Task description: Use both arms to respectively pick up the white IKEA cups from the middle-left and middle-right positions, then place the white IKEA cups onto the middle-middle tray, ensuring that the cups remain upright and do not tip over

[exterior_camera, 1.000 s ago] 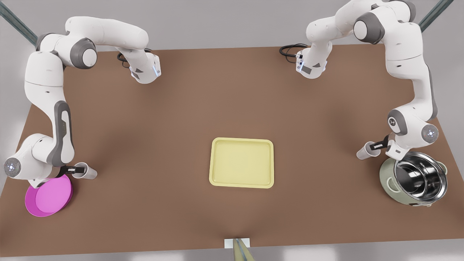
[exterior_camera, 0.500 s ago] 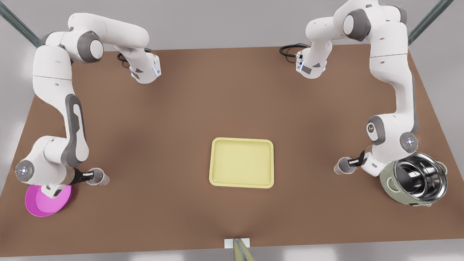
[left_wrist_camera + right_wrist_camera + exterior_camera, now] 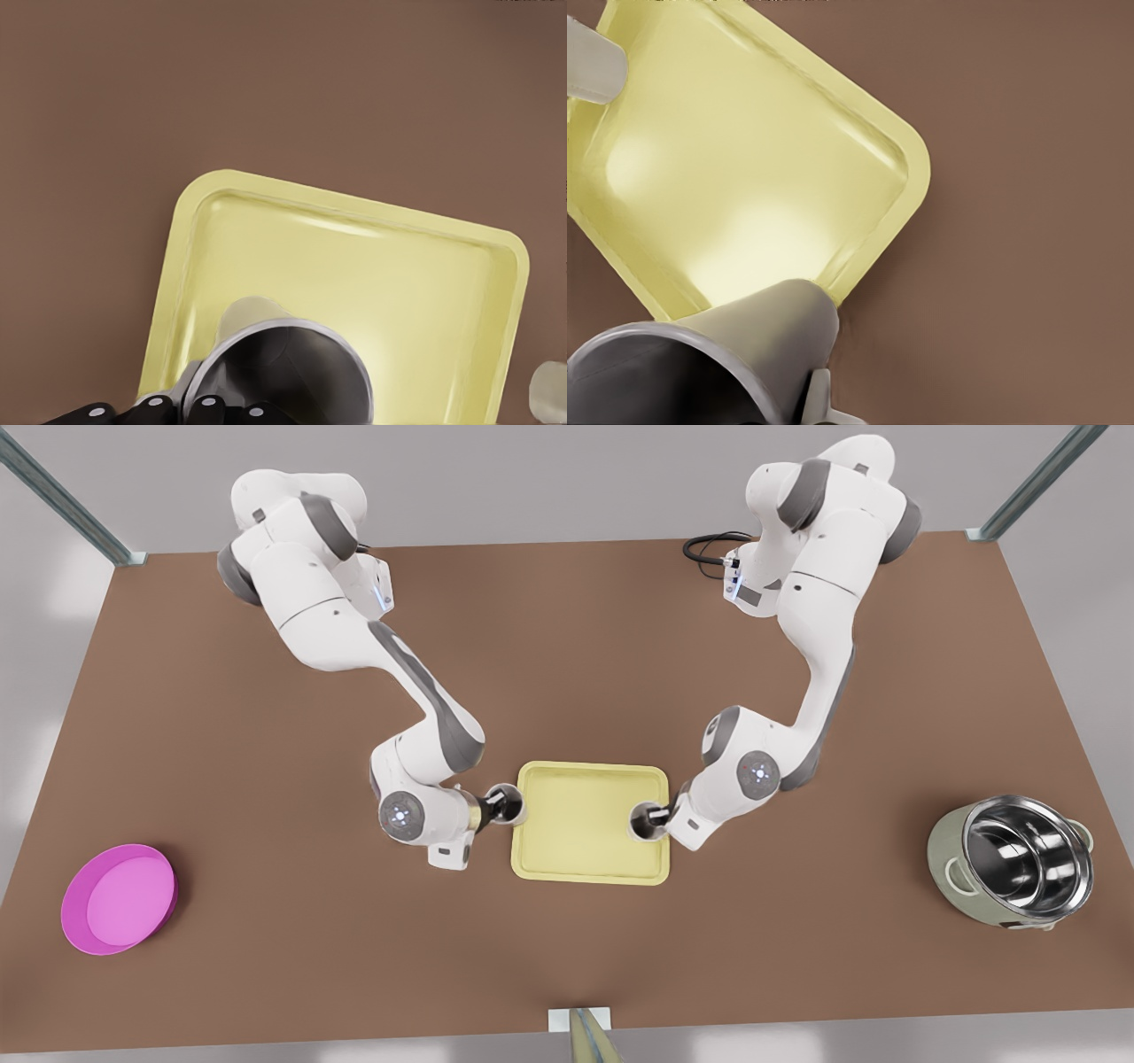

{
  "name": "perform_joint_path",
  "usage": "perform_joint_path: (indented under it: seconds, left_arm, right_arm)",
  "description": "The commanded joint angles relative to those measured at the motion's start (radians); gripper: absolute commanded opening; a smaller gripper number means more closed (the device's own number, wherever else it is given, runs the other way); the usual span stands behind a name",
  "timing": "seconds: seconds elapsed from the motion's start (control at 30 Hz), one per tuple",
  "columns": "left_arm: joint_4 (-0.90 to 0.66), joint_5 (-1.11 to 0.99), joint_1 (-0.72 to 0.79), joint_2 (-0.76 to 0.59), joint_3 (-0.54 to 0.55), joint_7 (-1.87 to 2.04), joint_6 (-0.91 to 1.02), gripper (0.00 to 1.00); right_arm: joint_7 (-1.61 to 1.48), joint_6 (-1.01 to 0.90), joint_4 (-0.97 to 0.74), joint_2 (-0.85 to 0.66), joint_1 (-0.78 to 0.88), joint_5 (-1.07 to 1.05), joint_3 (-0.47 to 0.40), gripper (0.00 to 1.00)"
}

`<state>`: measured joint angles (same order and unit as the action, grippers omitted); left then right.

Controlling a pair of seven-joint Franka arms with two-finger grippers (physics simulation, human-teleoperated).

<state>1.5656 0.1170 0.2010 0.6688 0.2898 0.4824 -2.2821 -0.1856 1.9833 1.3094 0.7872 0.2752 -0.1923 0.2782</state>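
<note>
Both arms meet at the yellow tray [image 3: 589, 841] mid-counter [image 3: 266, 921]. Which arm is left or right: the left arm is at front view's right. Gripper at front view's left [image 3: 493, 810]: fingers closed on a white cup [image 3: 507, 803], upright over the tray's edge. Gripper at front view's right [image 3: 660, 817]: fingers closed on the second cup [image 3: 645, 821] over the opposite edge. Pink plate [image 3: 118, 899] and steel pot [image 3: 1019, 859] well apart at the counter's ends.

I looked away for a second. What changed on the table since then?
Both arms swung inward, carrying their cups from the table's sides to the tray. The left gripper holds its cup at the tray's front-view right edge, the right gripper its cup at the left edge. Tray, magenta plate and pot stayed.
</note>
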Motion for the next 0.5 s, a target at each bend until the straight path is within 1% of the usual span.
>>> perform_joint_path:
  seconds: [0.0,0.07,0.3,0.33,0.37,0.47]
  left_arm:
    - [-0.002,0.001,0.012,0.024,0.003,0.464,-0.131,0.21]
    - [-0.001,0.000,0.018,0.040,0.002,0.463,-0.158,0.21]
    - [0.005,-0.031,0.018,0.060,0.002,0.461,-0.157,0.22]
    - [0.005,-0.031,0.018,0.060,0.002,0.461,-0.157,0.23]
    - [0.007,-0.031,0.017,0.061,0.002,0.461,-0.157,0.30]
    - [0.007,-0.031,0.015,0.061,0.002,0.461,-0.157,0.57]
  right_arm:
    - [0.463,0.167,-0.001,0.021,0.041,-0.019,-0.001,0.21]
    - [0.495,0.201,-0.021,0.050,0.078,-0.016,-0.010,0.21]
    - [0.492,0.229,0.014,0.055,0.084,-0.002,-0.014,0.21]
    - [0.494,0.236,0.028,0.055,0.084,-0.001,-0.017,1.00]
    - [0.492,0.243,0.034,0.053,0.084,-0.001,-0.017,1.00]
    - [0.494,0.243,0.034,0.053,0.082,-0.001,-0.017,1.00]
